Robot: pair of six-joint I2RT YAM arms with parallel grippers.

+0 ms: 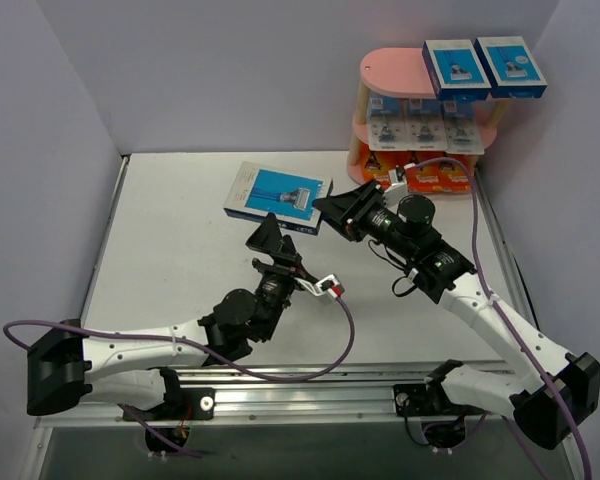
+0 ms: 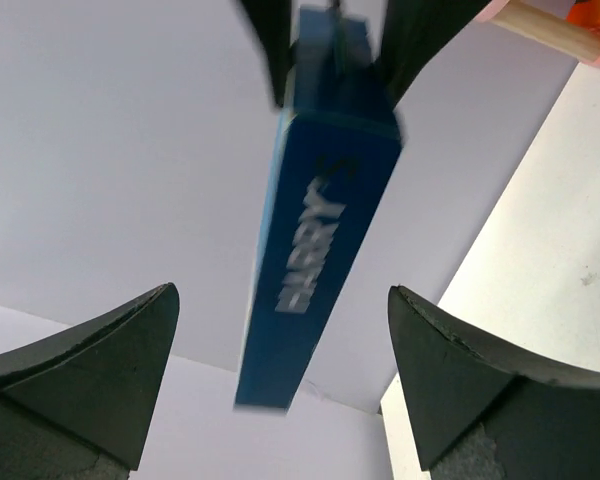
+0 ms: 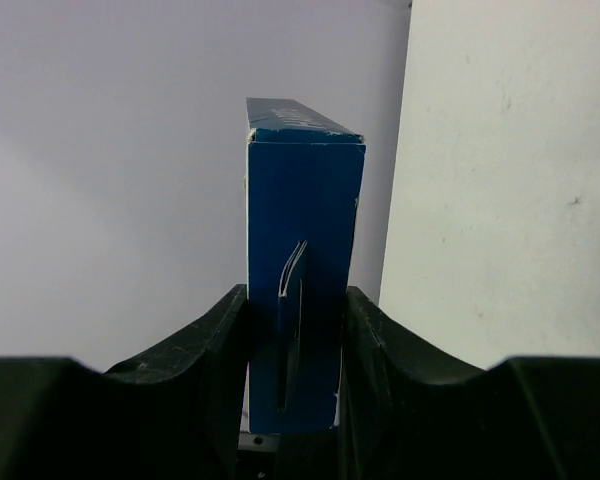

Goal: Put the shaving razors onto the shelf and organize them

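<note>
- Standing with jaws wide apart, the left gripper holds nothing and sits just beside the pack.
- The flat blue cardboard razor box picturing a razor is off the shelf, to its left. It looks intact, with one end flap slightly sprung.
- The right gripper is clamped on the box's end.
- The three-tier pink shelf with wooden posts carries two matching blue boxes on top, white-blue blister cards on the middle tier and orange packs on the lowest. Judged nearly complete, with this one box outstanding.
</note>
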